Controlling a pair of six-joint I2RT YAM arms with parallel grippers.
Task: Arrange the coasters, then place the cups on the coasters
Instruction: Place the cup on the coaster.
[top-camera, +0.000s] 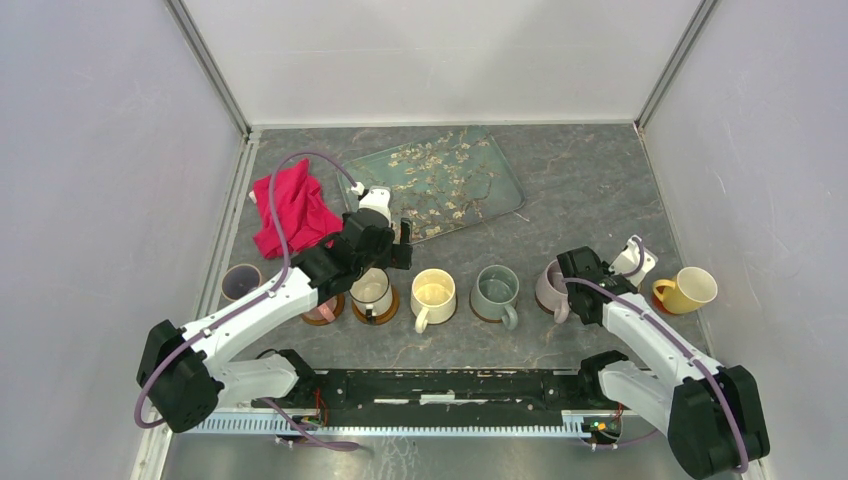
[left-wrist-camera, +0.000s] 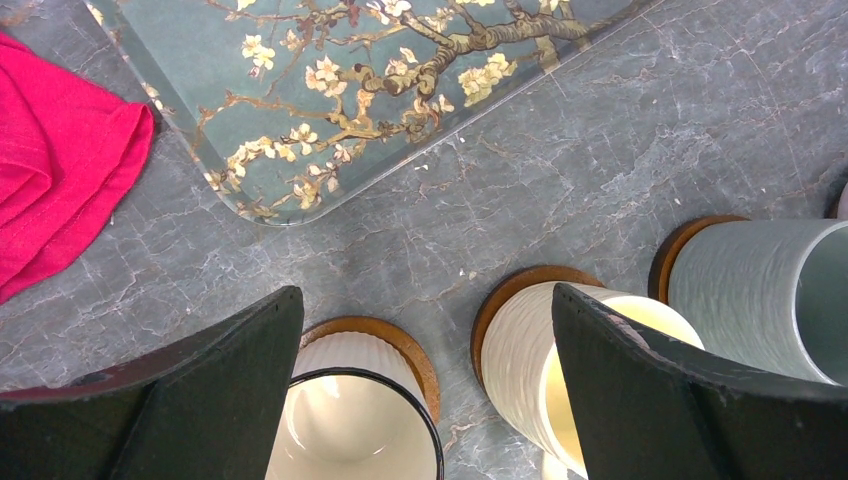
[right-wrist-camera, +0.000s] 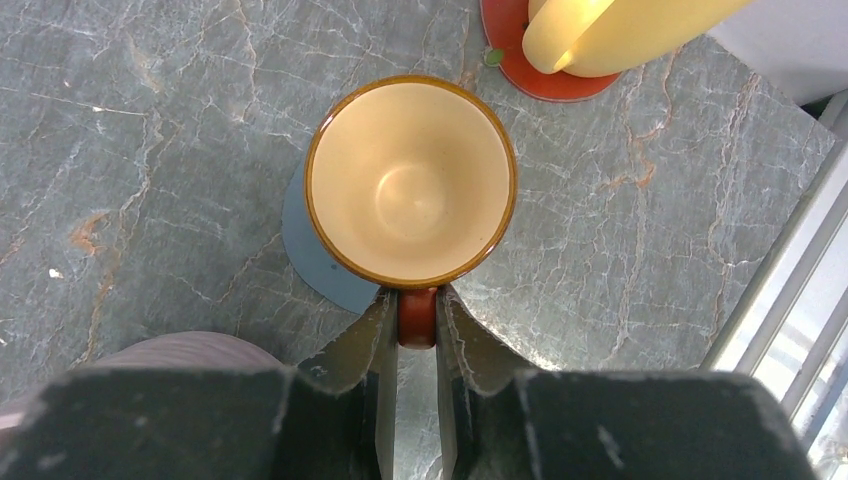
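Cup (right-wrist-camera: 410, 180), middle of the right wrist view, handle pinched by right gripper (right-wrist-camera: 416, 310); left gripper (left-wrist-camera: 425, 305) wide open

Orange-rimmed cup (right-wrist-camera: 410, 180) is upright over blue coaster (right-wrist-camera: 305, 245); yellow cup (right-wrist-camera: 620, 30) on red coaster (right-wrist-camera: 560, 88); white cup (top-camera: 372, 293), cream cup (top-camera: 433, 293), green cup (top-camera: 496, 287) on brown coasters (left-wrist-camera: 515, 280).

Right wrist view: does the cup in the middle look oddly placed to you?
Yes. The brown-rimmed cup, pinched by its handle in the right gripper, is off-centre over the grey-blue coaster: the coaster shows only on one side, lower left of the cup.
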